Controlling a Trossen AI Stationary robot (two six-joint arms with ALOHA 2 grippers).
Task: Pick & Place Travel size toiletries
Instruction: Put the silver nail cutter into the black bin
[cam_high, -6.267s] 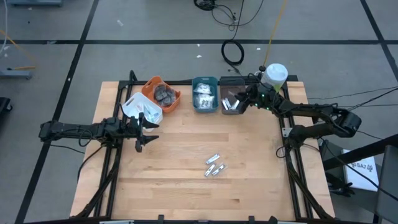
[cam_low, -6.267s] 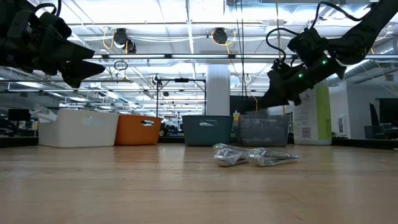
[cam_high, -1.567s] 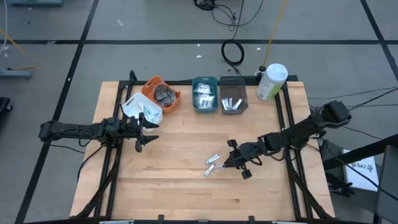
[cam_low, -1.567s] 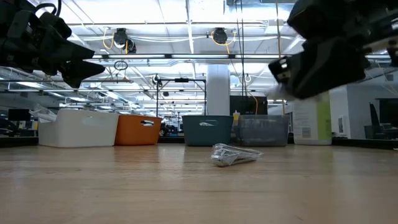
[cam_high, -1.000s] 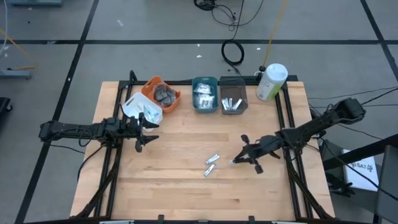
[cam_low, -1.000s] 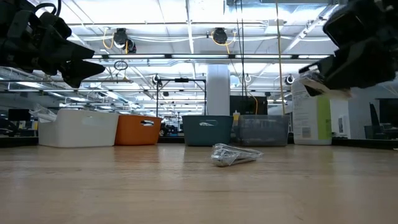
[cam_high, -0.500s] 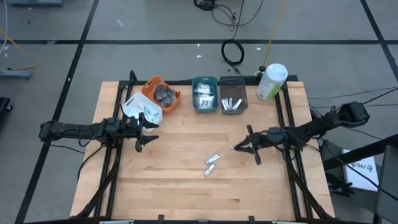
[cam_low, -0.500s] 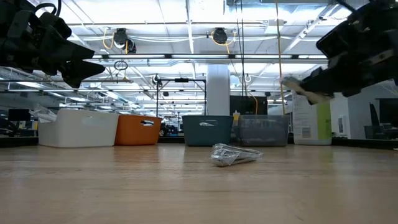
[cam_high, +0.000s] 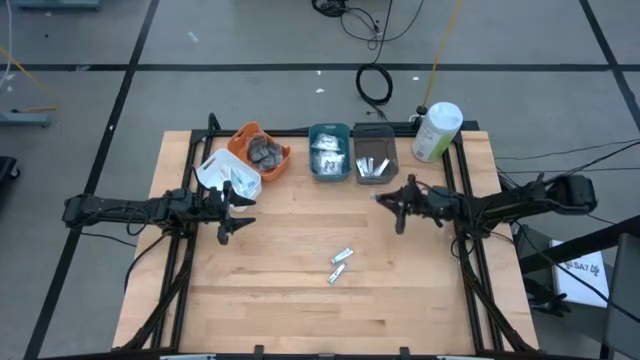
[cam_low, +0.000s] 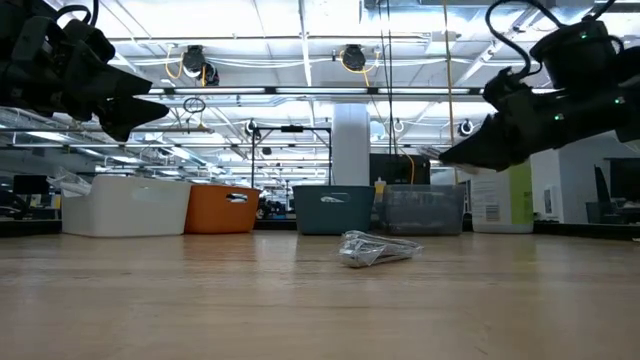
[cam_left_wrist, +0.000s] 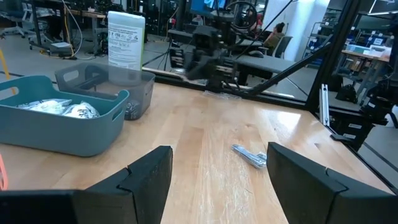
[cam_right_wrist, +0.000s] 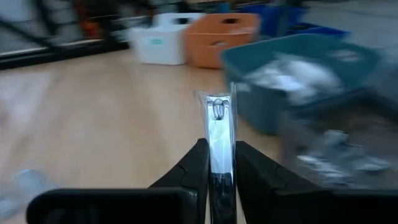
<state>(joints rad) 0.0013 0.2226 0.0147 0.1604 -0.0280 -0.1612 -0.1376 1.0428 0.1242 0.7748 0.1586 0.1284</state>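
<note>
The right gripper (cam_high: 385, 197) hangs above the counter (cam_high: 290, 300) just in front of the grey bin (cam_high: 374, 160), its fingers (cam_right_wrist: 194, 167) pinched on a small silver item (cam_right_wrist: 217, 134) in a clear wrapper; in the right wrist view it looks like a nail clipper rather than a tube, though the picture is smeared and I would not swear to it. The item sticks out forward from between the fingers, pointing toward the row of bins. In the low view this gripper (cam_low: 455, 155) is well clear of the counter surface, up higher than the bin rims.

Two more wrapped silver pieces (cam_high: 340, 264) lie side by side near the middle of the counter, well apart from both grippers.

Along the far edge of the counter stand the white bin (cam_high: 226, 176), the orange bin (cam_high: 258, 150) with dark grey discs (cam_high: 265, 151) in it, the teal bin (cam_high: 329, 152) with white packets (cam_high: 326, 153), and then the grey bin holding silver pieces. The white-and-green bottle (cam_high: 437, 131) stands at the far right corner, just beside the grey bin.

The left gripper (cam_high: 229, 210) waits above the left side of the counter next to the white bin, its fingers (cam_left_wrist: 147, 173) spread wide with nothing between them
</note>
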